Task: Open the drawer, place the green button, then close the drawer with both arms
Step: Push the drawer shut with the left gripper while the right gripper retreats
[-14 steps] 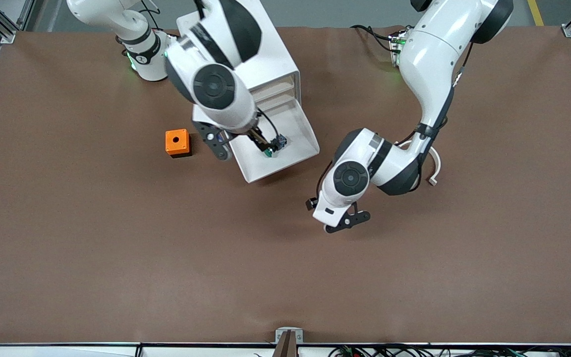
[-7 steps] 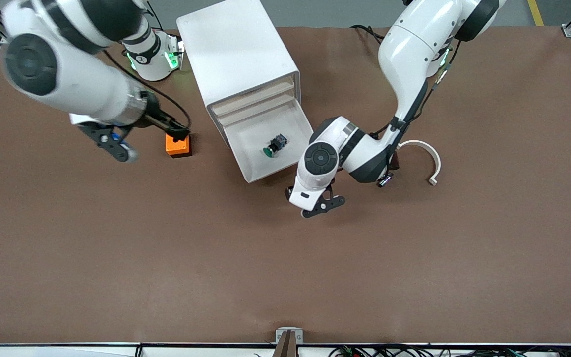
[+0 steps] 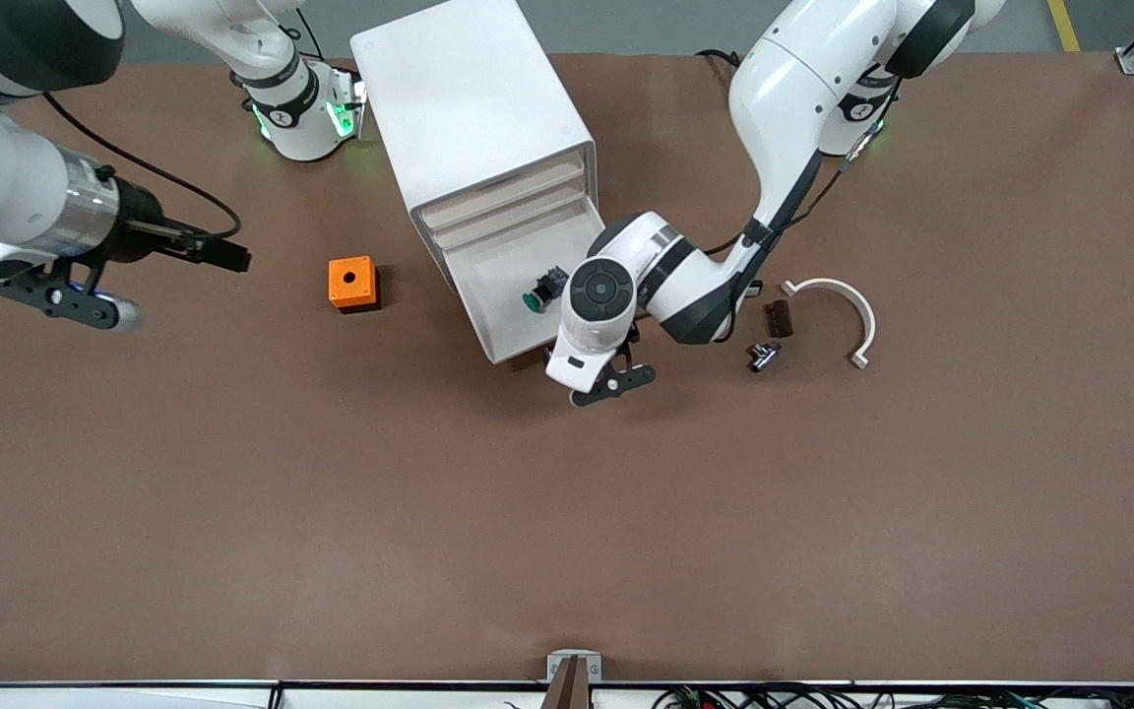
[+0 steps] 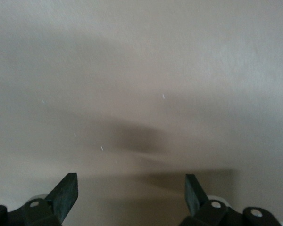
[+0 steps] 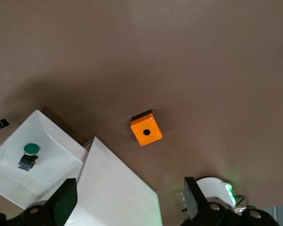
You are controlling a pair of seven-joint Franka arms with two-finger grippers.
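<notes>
With the button lying in the open drawer, the left gripper, fingers apart at its front, should push squarely inward; right gripper, apart, waits.

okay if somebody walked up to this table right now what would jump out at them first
Probably the open drawer pulled out of the white cabinet, with the green-capped button lying in it. The left gripper, fingers open, sits low at the drawer's front corner, as if about to push it shut. The right gripper, open too, hangs over bare table toward the right arm's end, with the orange box between it and the cabinet.
</notes>
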